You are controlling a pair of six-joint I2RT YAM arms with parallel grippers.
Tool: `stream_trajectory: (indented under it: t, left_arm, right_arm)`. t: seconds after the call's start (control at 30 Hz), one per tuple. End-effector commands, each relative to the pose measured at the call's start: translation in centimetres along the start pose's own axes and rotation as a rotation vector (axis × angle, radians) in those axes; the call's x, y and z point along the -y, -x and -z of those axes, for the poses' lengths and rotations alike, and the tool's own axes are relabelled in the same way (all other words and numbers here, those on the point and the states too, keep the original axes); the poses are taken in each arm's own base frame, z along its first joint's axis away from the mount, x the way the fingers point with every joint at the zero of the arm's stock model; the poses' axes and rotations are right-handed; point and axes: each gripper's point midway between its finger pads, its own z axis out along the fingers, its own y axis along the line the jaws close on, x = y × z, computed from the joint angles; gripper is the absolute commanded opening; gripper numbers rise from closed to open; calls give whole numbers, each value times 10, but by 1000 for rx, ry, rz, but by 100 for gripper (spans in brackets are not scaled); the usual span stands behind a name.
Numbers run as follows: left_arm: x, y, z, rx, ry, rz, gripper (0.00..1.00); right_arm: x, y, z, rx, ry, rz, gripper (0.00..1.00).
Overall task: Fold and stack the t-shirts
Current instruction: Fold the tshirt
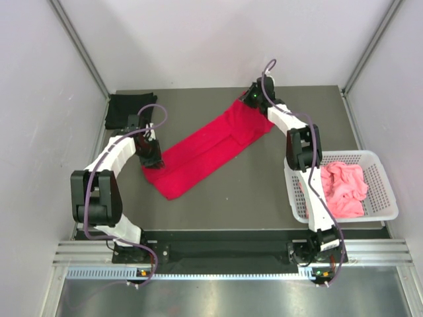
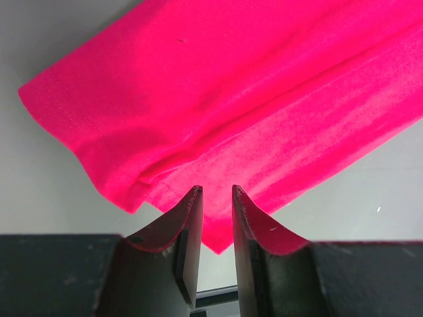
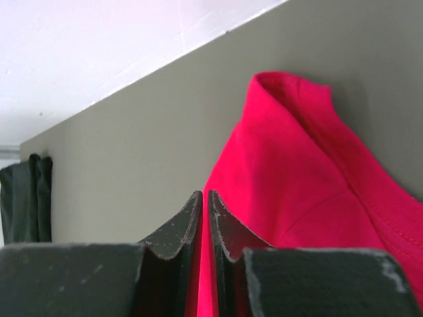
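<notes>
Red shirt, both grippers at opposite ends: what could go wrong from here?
1. The right gripper seems to pinch only a thin edge of the red shirt; that edge may slip out when lifted.
2. The left gripper hovers part open near a corner where folded layers overlap, so it may catch only some layers and the fold could open.
3. The shirt lies as a long strip; uneven pulls could skew it toward the black shirt.

red shirt (image 1: 210, 148) folded into a long strip, lying between left gripper (image 1: 153, 160) and right gripper (image 1: 253, 100); black shirt (image 1: 129, 109) folded beyond the left gripper; pink shirt (image 1: 344, 188) crumpled, well right.
</notes>
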Motion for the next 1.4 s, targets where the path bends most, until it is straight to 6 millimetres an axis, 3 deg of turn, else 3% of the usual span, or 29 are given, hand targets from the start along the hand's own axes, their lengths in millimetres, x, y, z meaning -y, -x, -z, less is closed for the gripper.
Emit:
stream_trajectory:
  t: [0.0, 0.23, 0.47, 0.67, 0.77, 0.87, 0.97, 1.0, 1.2, 1.37]
  left_arm:
    - [3, 6, -2, 12, -20, 5, 30]
    - [-1, 12, -6, 21, 4, 12, 29]
    - [11, 48, -5, 101, -20, 38, 30]
    - [-7, 37, -40, -7, 70, 127, 29]
    - [-13, 33, -45, -29, 104, 143, 29]
    - [-13, 36, -38, 7, 103, 133, 29]
    - [-13, 34, -36, 11, 102, 129, 29]
    - [-13, 35, -33, 20, 100, 127, 29]
    - [-12, 36, -31, 23, 102, 127, 29]
    - [-11, 35, -33, 12, 95, 130, 29]
  right_arm:
    - [-23, 21, -1, 86, -7, -7, 7]
    - [-7, 11, -22, 129, -96, -42, 7]
    - [-6, 12, -24, 160, -110, -32, 7]
    - [-4, 23, -25, 168, -75, -22, 8]
    - [-15, 32, -20, 180, -48, -8, 8]
    - [-35, 50, -3, 200, -27, 23, 8]
    - [-36, 52, 8, 191, -52, 52, 8]
    - [-46, 61, 18, 203, -44, 59, 8]
    - [-29, 40, 36, 112, -145, 118, 15]
    - [-19, 11, 27, 40, -165, 158, 24]
